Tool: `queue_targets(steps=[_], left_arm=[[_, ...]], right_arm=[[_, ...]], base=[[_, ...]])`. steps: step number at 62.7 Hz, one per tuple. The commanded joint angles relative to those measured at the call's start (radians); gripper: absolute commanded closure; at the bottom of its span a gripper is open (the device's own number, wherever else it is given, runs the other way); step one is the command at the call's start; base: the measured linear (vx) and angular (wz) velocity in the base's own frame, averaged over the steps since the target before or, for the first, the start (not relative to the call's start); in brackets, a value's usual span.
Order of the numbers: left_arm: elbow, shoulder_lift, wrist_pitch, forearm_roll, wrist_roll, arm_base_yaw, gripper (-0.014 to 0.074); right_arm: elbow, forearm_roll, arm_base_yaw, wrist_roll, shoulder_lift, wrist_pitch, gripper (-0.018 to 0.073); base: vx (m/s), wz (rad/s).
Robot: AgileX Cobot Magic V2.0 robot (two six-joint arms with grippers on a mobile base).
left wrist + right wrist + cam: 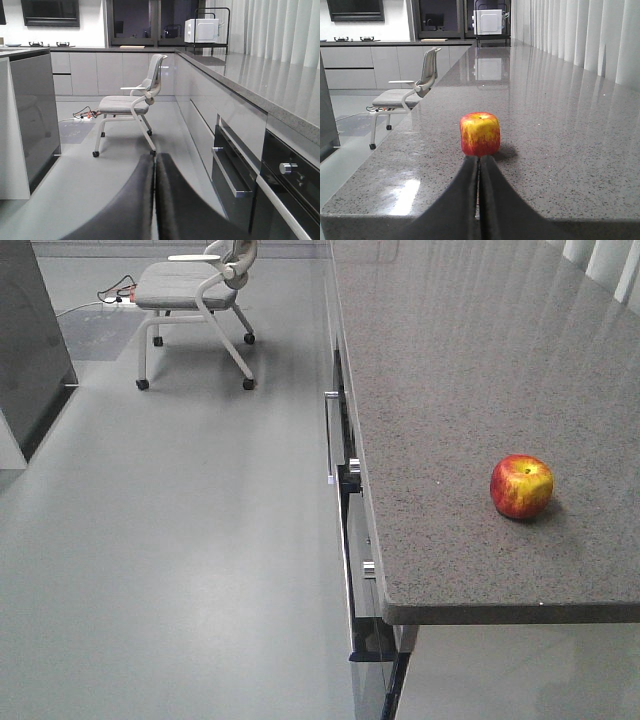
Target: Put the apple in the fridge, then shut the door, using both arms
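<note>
The right gripper was pressed fully shut, its two black fingers meeting along a thin seam with nothing between them. Straight ahead of its tips, and apart from them, the apple sat upright on the speckled grey counter, red with yellow streaks, its stem dimple up. Far beyond the apple along the counter stood a white microwave. Off to this gripper's left, down on the floor, was a grey wheeled chair. The left gripper was likewise closed tight and empty, held about as high, over the grey floor. The chair lay ahead of it and slightly left. A built-in oven with a bar handle ran along its right, under the counter edge, and a dark grey panel stood to its left. In the front-facing view the apple lay close to the counter's near end.
</note>
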Motion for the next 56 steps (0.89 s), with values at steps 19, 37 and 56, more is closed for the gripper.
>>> queue_targets(steps=[19, 37, 56], left_arm=[[0.021, -0.016, -0.074, -0.003, -0.003, 0.004, 0.0603], [0.021, -0.016, -0.074, -0.003, -0.003, 0.004, 0.0603], [0.021, -0.016, -0.074, -0.003, -0.003, 0.004, 0.0603]], right_arm=[[0.013, -0.003, -0.002, -0.001, -0.013, -0.073, 0.0563], [0.013, -0.001, -0.002, 0.004, -0.013, -0.078, 0.0563], [-0.214, -0.004, -0.002, -0.018, 0.037, 0.066, 0.0563]], base=[[0.0, 0.0], [0.0, 0.0], [0.0, 0.0]])
